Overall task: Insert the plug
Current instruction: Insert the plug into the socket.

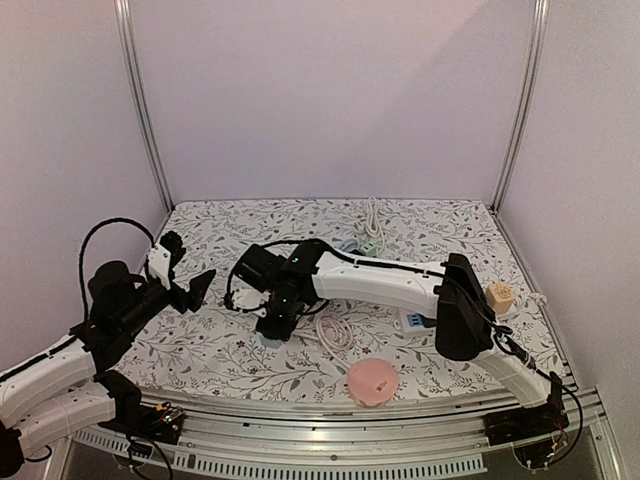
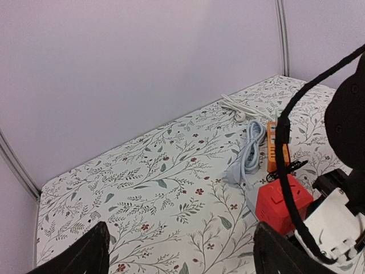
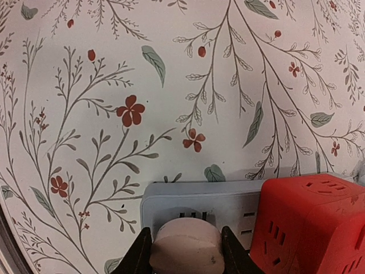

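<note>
From above, the right hand (image 1: pixel 275 322) is seen low over the flowered bench (image 1: pixel 220 350), at the end of an arm reaching across from the right; its grip cannot be judged in this view. The left hand (image 1: pixel 188 265) is held to the left of the right hand, well apart from it, with its fingers spread and nothing between them. A looped white cable (image 1: pixel 335 332) lies just right of the right hand, a white-and-blue strip (image 1: pixel 415 322) is found farther right, and a pink disc (image 1: pixel 372 382) is set to the right of the right hand and nearer the arm bases. In the left wrist view, the left hand's dark fingertips (image 2: pixel 85 257) are shown wide apart at the lower edge. A red cube (image 2: pixel 283 201) is seen just beside the end of the right arm (image 2: pixel 348 125), with an orange strip (image 2: pixel 275 145) and a pale blue cable (image 2: pixel 249 153) beyond the cube. In the right wrist view, a round pinkish plug (image 3: pixel 185 248) is pinched between the right hand's two fingers and is held against a grey strip (image 3: pixel 199 201), over one of its sockets; whether its pins are seated cannot be told. The red cube is seen just right of the right hand, on the same strip.
</note>
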